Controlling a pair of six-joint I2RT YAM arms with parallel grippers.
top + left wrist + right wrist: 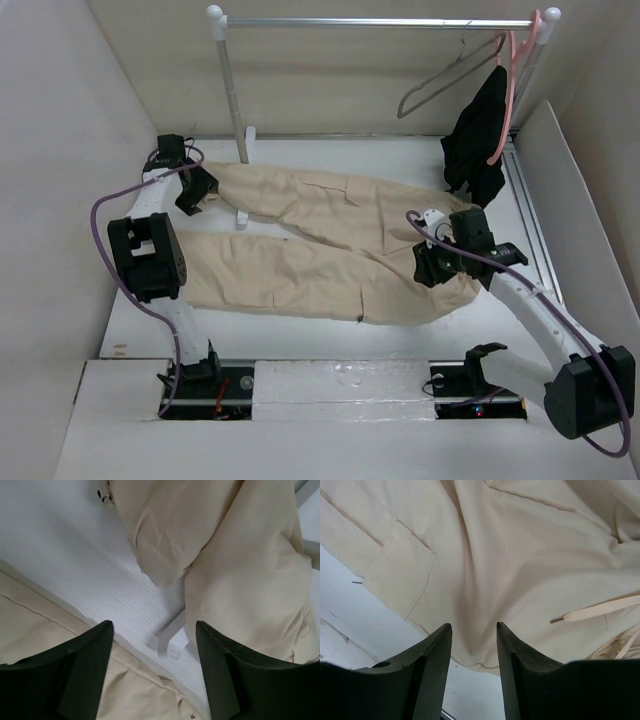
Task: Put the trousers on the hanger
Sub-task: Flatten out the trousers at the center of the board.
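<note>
Frankly, little of the job shows as done. From the overhead camera, the trousers lie flat across the middle of the desk, legs running toward its left edge and the waist toward its right edge. The hanger hangs bare from the rail above the far right corner, beside a pink hanger carrying a black garment. So I judge the whole of it is left: fetching the hanger, getting the trousers over its bar, and hanging it. My left claw sits at the leg ends near the far left corner. My right claw sits over the waist near the right edge. Neither lifts any cloth that I can see from here.

Next, my left wrist camera. My left claw stands wide, with nothing between its fingers. Through the gap I see bare desk and the white foot of the rack. One trouser leg bunches just beyond, and the other leg's cloth lies under my left finger. Whether my fingers brush it, I cannot tell.

Last, my right wrist camera. My right claw is partly open, narrower than the left one, and it holds nothing. The trousers spread below it, a side pocket to one side and the drawstring to the other. The garment's edge crosses just past my fingertips, with bare desk showing nearer me.
</note>
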